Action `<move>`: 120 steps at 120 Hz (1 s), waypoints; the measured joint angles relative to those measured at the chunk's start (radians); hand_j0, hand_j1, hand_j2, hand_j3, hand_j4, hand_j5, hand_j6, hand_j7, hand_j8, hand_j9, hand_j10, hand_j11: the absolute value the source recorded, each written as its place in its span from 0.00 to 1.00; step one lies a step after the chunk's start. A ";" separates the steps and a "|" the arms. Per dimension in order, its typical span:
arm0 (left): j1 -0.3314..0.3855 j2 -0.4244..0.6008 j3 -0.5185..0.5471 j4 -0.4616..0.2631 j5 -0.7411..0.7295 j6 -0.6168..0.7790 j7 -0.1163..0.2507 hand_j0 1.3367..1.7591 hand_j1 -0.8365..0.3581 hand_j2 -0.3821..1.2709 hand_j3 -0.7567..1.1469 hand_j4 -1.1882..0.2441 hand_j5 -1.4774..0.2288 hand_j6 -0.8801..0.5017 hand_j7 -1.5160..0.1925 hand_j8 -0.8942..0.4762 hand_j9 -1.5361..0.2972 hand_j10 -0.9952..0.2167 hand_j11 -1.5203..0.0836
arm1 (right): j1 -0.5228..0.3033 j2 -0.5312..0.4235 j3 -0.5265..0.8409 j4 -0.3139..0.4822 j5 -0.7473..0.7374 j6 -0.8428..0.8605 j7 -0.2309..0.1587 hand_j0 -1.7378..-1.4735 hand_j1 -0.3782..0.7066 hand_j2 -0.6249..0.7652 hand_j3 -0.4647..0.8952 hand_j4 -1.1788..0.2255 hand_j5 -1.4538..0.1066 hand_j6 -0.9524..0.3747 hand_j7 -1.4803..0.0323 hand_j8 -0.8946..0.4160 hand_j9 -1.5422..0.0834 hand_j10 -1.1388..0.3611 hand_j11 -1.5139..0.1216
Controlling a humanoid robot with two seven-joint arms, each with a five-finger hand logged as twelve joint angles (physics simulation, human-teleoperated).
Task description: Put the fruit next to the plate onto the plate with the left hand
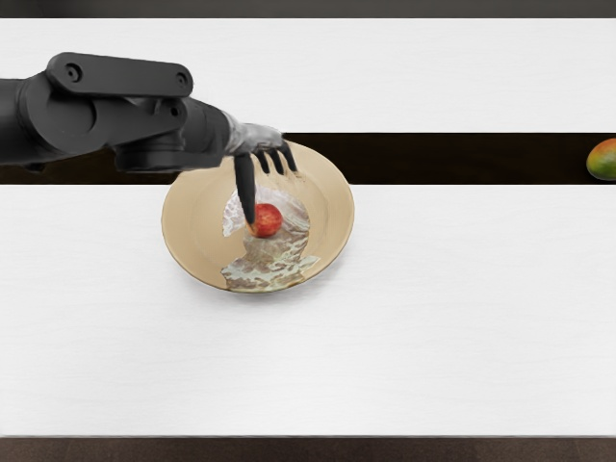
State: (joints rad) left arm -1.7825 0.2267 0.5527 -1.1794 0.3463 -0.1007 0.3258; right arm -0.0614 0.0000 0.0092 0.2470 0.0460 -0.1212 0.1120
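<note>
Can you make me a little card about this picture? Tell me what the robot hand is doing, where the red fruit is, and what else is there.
left hand: over the plate's far side, holding nothing
fingers: spread, one pointing down to the red fruit's edge
red fruit: lying on the plate, near its middle
plate: tan, round, on the white table
other fruit: green and orange, far off at the right edge, in the dark gap
right hand: not in the picture
</note>
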 joint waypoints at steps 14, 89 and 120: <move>0.013 0.114 -0.060 -0.022 -0.022 -0.043 0.000 0.76 0.71 0.27 0.40 0.64 0.65 0.44 0.67 0.45 0.64 0.59 0.72 | 0.000 0.000 0.000 0.000 0.000 0.000 0.000 0.30 0.07 0.44 0.34 0.81 0.90 0.69 0.95 0.66 0.92 0.74 0.90; 0.415 0.665 -0.652 -0.036 -0.330 -0.499 0.010 0.76 0.74 0.26 0.40 0.65 0.67 0.46 0.70 0.47 0.66 0.61 0.74 | 0.000 0.000 0.000 0.000 0.000 0.000 0.000 0.30 0.07 0.44 0.34 0.81 0.90 0.69 0.95 0.66 0.92 0.74 0.90; 0.510 0.678 -0.679 0.117 -0.444 -0.510 0.007 0.76 0.74 0.26 0.40 0.66 0.68 0.46 0.70 0.47 0.66 0.62 0.75 | 0.000 0.000 0.000 0.000 0.000 0.000 0.000 0.30 0.07 0.44 0.34 0.81 0.90 0.69 0.95 0.66 0.92 0.74 0.90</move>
State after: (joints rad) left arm -1.2721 0.9051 -0.1260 -1.0624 -0.0975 -0.6104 0.3323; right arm -0.0614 0.0000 0.0092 0.2470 0.0460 -0.1212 0.1120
